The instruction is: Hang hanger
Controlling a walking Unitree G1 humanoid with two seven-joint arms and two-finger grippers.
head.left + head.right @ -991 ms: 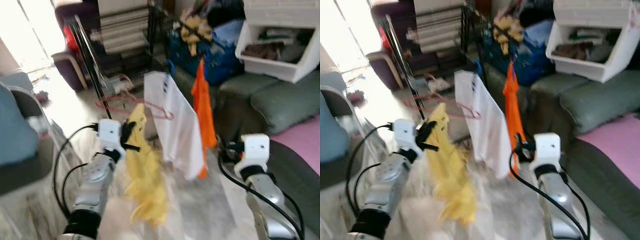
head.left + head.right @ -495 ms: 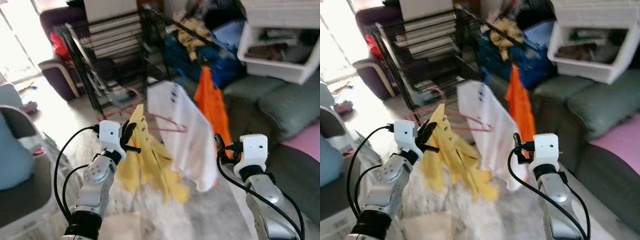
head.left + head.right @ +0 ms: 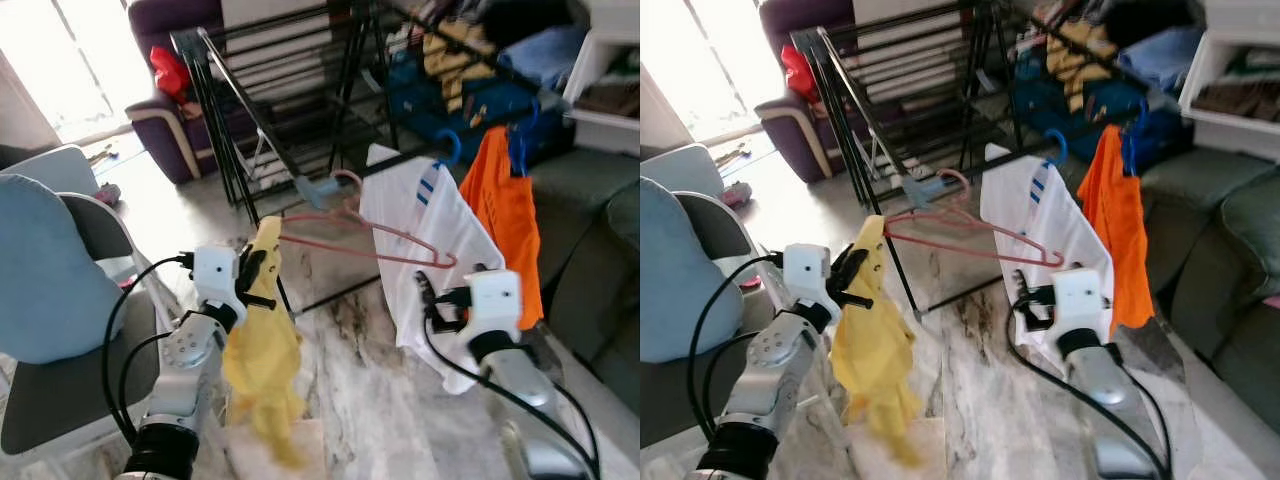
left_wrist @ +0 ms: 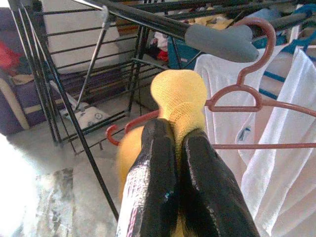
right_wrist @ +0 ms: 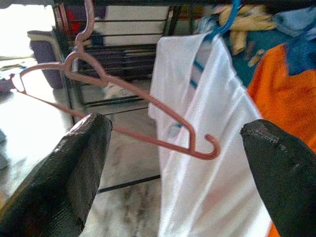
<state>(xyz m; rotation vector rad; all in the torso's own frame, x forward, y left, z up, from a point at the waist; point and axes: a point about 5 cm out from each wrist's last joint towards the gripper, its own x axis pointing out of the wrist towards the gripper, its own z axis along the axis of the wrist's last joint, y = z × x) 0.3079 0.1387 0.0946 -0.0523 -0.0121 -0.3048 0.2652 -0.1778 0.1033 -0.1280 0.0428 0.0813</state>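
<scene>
A pink hanger (image 3: 372, 243) hangs by its hook from the grey end piece (image 4: 217, 40) of the black drying rack (image 3: 228, 112). My left gripper (image 3: 257, 277) is shut on the top of a yellow garment (image 3: 262, 365), holding it right at the hanger's left end; the cloth dangles toward the floor. In the left wrist view the fingers (image 4: 158, 163) pinch the yellow garment (image 4: 178, 94) just in front of the hanger (image 4: 247, 94). My right gripper (image 5: 173, 128) is open, below the hanger's right end (image 5: 210, 148), touching nothing.
A white shirt (image 3: 432, 235) on a blue hanger and an orange garment (image 3: 507, 215) hang on the rack right of the pink hanger. A grey chair with a blue cushion (image 3: 45, 265) stands at my left, a purple sofa (image 3: 165, 130) behind, a green sofa (image 3: 605, 265) at right.
The camera has shifted toward the rack. The yellow garment, swung out sideways before, now hangs straight down. My right gripper has come in under the pink hanger's right end.
</scene>
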